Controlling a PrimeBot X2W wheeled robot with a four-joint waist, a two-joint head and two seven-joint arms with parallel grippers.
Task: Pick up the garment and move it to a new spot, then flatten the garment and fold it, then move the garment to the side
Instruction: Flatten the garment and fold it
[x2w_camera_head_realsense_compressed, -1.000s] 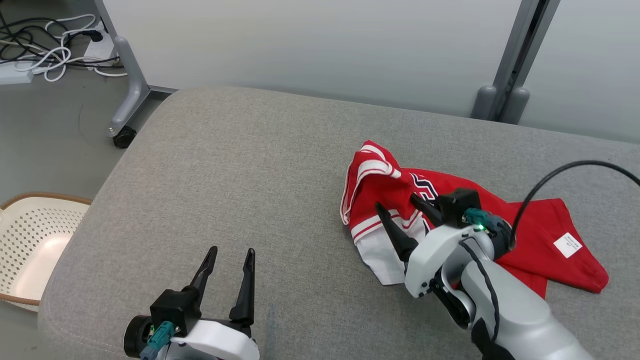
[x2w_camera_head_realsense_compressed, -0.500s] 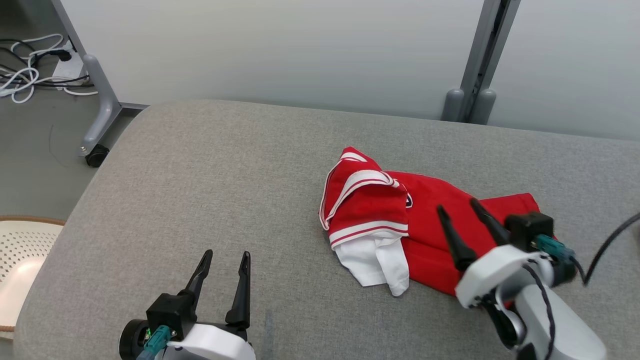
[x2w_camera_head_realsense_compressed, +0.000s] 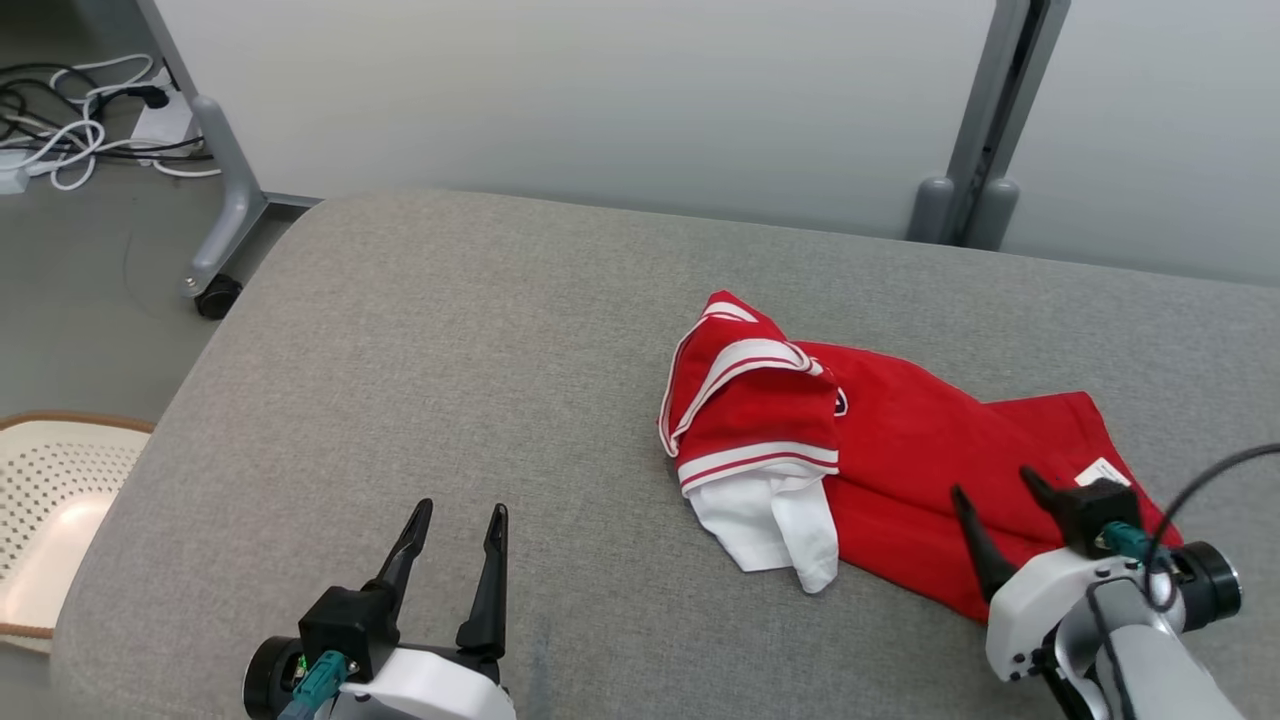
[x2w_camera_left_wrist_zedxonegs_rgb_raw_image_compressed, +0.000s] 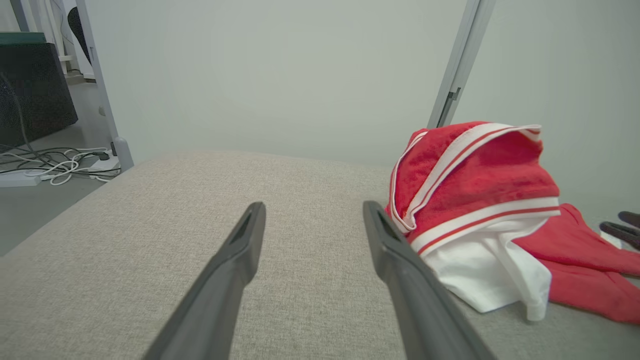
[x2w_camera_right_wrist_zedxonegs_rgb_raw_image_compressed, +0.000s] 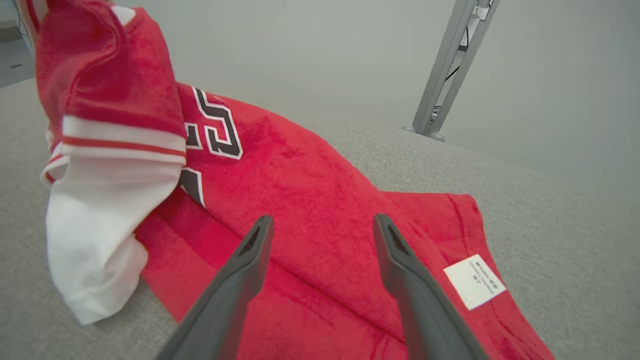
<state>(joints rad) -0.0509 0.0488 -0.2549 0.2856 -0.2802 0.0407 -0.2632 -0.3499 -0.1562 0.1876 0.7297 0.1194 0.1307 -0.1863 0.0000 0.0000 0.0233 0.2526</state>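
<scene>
So the garment (x2w_camera_head_realsense_compressed: 900, 450) is lying bunched up right of centre in the head view, on the grey padded worktop (x2w_camera_head_realsense_compressed: 450, 350). One striped red-and-white end is flopped over the rest, and a white piece sticks out beneath it.

The right gripper (x2w_camera_head_realsense_compressed: 992, 482), at lower right, has its fingers spread wide over the red hem and is holding nothing. The left gripper (x2w_camera_head_realsense_compressed: 461, 508), at lower left, is spread just as wide, also empty, and well apart from the cloth.

What I'd worry about: the fabric looks doubled over right where the right gripper is aimed. A pinch there could catch several layers, so it'd come up as a lump and never flatten properly. Or it could catch just the top layer and drag the pile along. And with a single arm lifting, that folded end will probably twist.

Writing-wise, there's a white tag (x2w_camera_right_wrist_zedxonegs_rgb_raw_image_compressed: 474, 281) near the hem, but the print is too small to read. There are black numerals with white outlines (x2w_camera_right_wrist_zedxonegs_rgb_raw_image_compressed: 215, 125) on the red, half hidden by the fold. Could be a 2 plus another digit, can't say for sure.
</scene>
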